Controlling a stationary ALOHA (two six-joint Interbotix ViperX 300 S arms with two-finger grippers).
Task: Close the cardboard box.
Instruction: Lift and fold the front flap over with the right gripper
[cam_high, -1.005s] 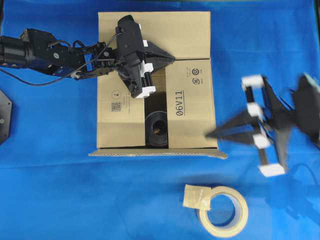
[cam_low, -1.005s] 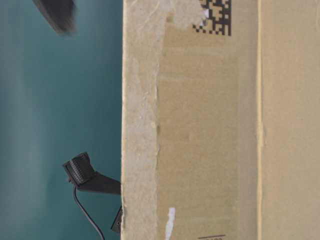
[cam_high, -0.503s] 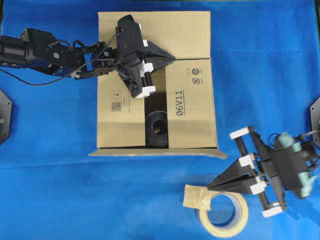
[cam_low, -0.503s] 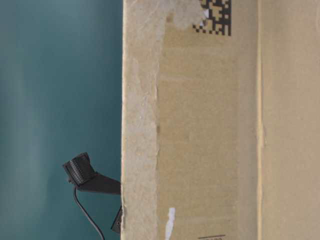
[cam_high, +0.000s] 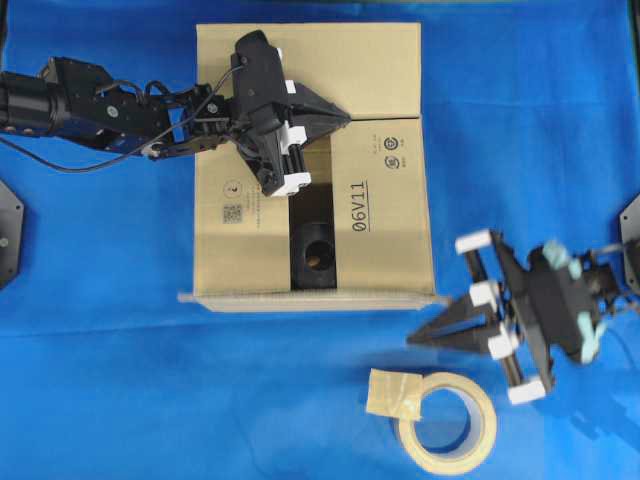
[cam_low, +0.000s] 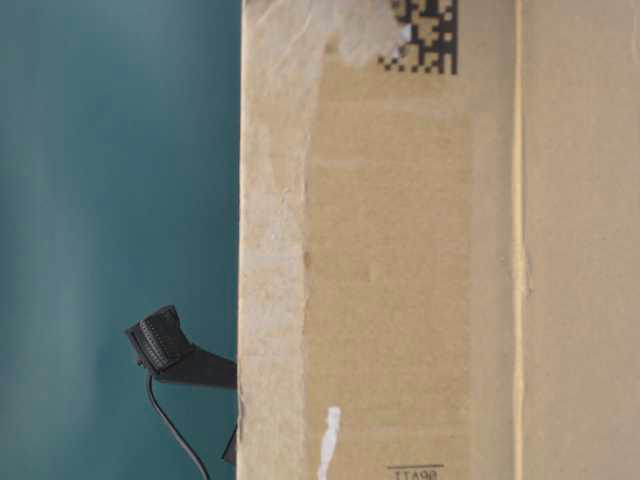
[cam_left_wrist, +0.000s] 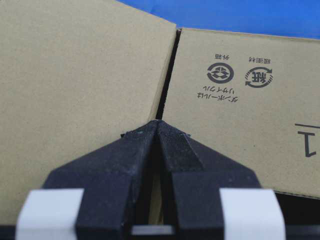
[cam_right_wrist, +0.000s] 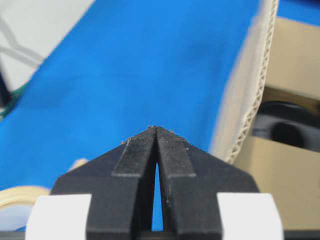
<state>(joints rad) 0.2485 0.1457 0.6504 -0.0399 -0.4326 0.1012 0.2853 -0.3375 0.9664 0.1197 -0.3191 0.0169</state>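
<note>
The cardboard box (cam_high: 385, 215) lies mid-table in the overhead view. Its back, left and right flaps are folded down, and a gap between the side flaps shows a black round object (cam_high: 313, 255) inside. The front flap (cam_high: 300, 298) tilts up, seen edge-on, and it fills the table-level view (cam_low: 400, 250). My left gripper (cam_high: 348, 118) is shut, its tip resting on the seam where the flaps meet (cam_left_wrist: 157, 122). My right gripper (cam_high: 410, 342) is shut and holds nothing. It hovers just below the front flap's right end, and the flap's corrugated edge (cam_right_wrist: 250, 115) lies ahead to the right of its tip (cam_right_wrist: 156, 128).
A beige tape roll (cam_high: 445, 420) with a loose paper tab lies on the blue cloth near the front, just below my right gripper. A black mount (cam_high: 8, 235) sits at the left edge. A small black device on a cable (cam_low: 160, 345) shows beside the flap.
My right gripper swung from beside the box's right side toward the front, then down and left to the front flap's right end. The front flap has tipped upward. The left arm has stayed put.
</note>
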